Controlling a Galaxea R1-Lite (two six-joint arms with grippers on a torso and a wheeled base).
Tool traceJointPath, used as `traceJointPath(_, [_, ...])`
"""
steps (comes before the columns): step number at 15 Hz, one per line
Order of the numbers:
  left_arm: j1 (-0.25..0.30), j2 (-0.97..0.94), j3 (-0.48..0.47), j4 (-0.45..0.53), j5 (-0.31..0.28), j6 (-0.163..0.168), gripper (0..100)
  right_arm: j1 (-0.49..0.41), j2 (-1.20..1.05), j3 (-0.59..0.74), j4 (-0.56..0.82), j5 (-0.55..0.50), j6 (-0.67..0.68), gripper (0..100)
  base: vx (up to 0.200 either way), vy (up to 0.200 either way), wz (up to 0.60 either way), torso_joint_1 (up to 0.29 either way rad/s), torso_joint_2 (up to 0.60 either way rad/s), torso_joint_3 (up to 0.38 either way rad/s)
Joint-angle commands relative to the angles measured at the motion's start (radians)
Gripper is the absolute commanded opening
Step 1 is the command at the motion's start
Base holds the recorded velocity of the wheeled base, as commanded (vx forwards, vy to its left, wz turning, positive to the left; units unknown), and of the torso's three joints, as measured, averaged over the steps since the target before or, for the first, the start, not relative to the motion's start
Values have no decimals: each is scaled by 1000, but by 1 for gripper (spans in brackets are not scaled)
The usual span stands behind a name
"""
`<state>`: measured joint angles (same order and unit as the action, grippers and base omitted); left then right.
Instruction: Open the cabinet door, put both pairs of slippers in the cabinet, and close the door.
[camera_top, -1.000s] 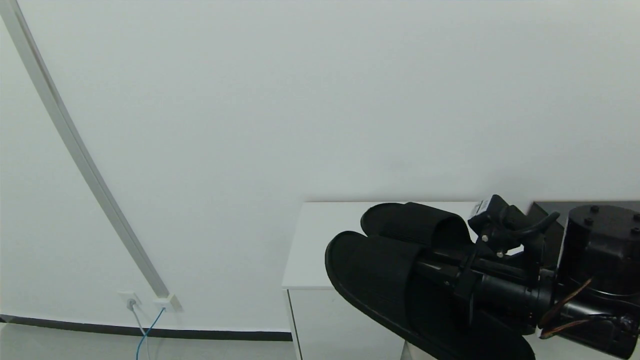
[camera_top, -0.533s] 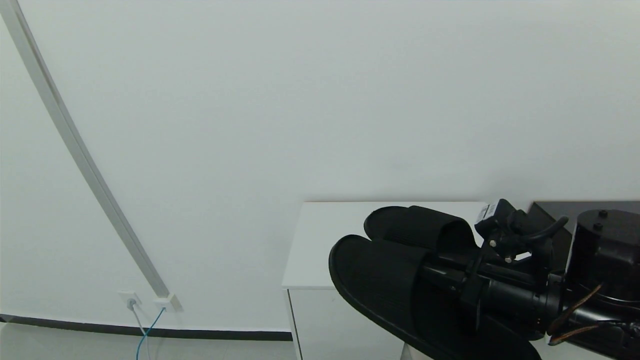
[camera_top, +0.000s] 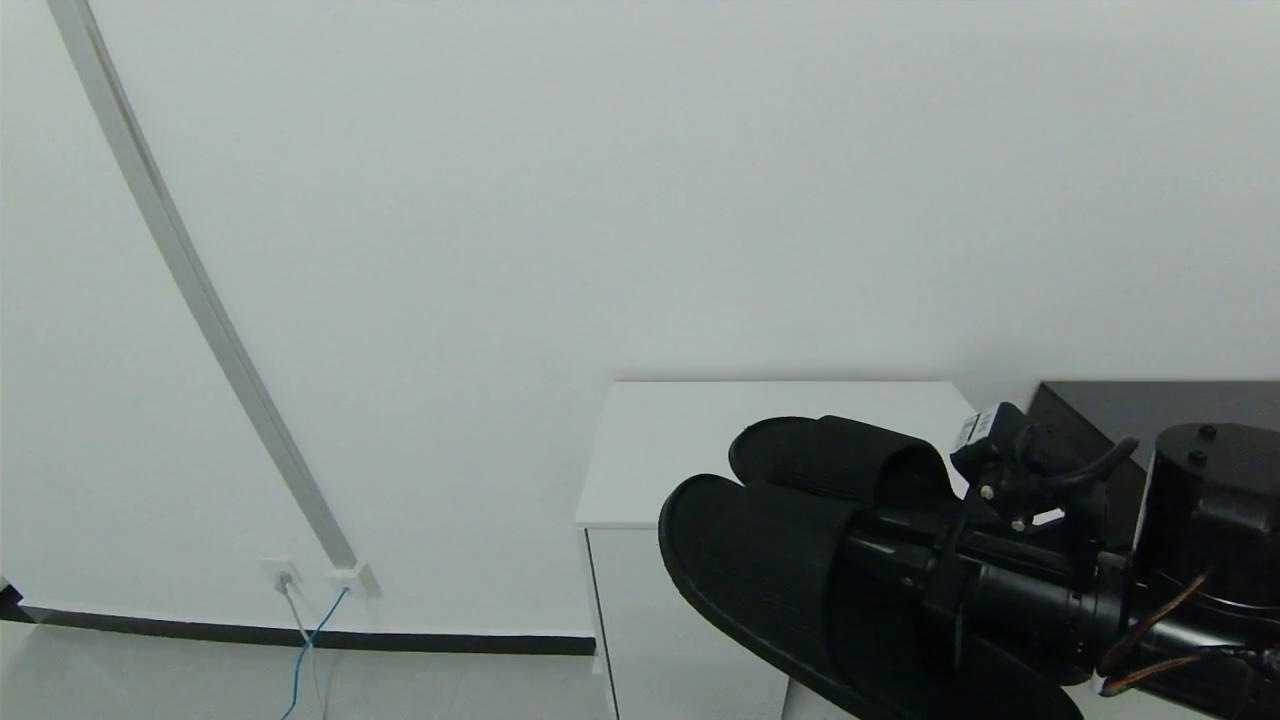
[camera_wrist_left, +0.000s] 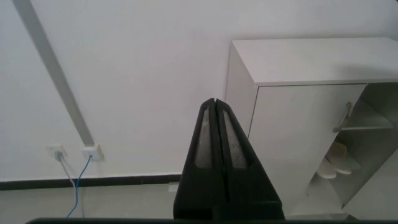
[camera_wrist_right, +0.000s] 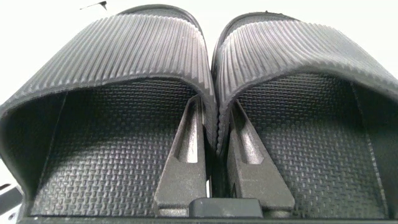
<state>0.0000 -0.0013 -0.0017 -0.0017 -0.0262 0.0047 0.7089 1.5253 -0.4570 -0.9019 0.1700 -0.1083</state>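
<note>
A pair of black slippers (camera_top: 760, 540) hangs side by side in front of the white cabinet (camera_top: 760, 430), at the lower right of the head view. My right gripper (camera_wrist_right: 214, 107) is shut on the black slippers (camera_wrist_right: 149, 68), one finger inside each, pinching their touching inner walls. My left gripper (camera_wrist_left: 215, 106) is shut with nothing in it, held off from the cabinet (camera_wrist_left: 311, 59). The cabinet stands open to the right of the door (camera_wrist_left: 298, 137) with the handle (camera_wrist_left: 344, 117). A light pair of slippers (camera_wrist_left: 336, 163) lies on a lower shelf inside.
A grey conduit (camera_top: 200, 290) runs down the white wall to wall sockets (camera_top: 285, 575) with a blue cable near the floor. A dark surface (camera_top: 1150, 400) adjoins the cabinet on the right. Bare floor lies left of the cabinet.
The head camera has moved, so the wall, conduit and cabinet shifted in the picture. The right gripper with the black slippers moved level and keeps its hold.
</note>
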Motion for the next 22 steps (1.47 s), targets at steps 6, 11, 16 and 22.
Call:
traceJointPath(6, [0, 1, 0, 0, 0, 0, 0, 4, 7, 3, 0, -3, -1, 0, 0, 0, 0, 0, 0, 0])
traceJointPath(11, [0, 1, 0, 0, 0, 0, 0, 11, 24, 3, -2, -3, -1, 0, 0, 0, 0, 0, 0, 0])
traceJointPath(16, [0, 1, 0, 0, 0, 0, 0, 15, 24, 11, -3, -3, -2, 0, 0, -80, 0, 1, 1, 1])
traceJointPath(22, [2, 1, 0, 0, 0, 0, 0, 17, 24, 15, -3, -3, -2, 0, 0, -200, 0, 2, 5, 4])
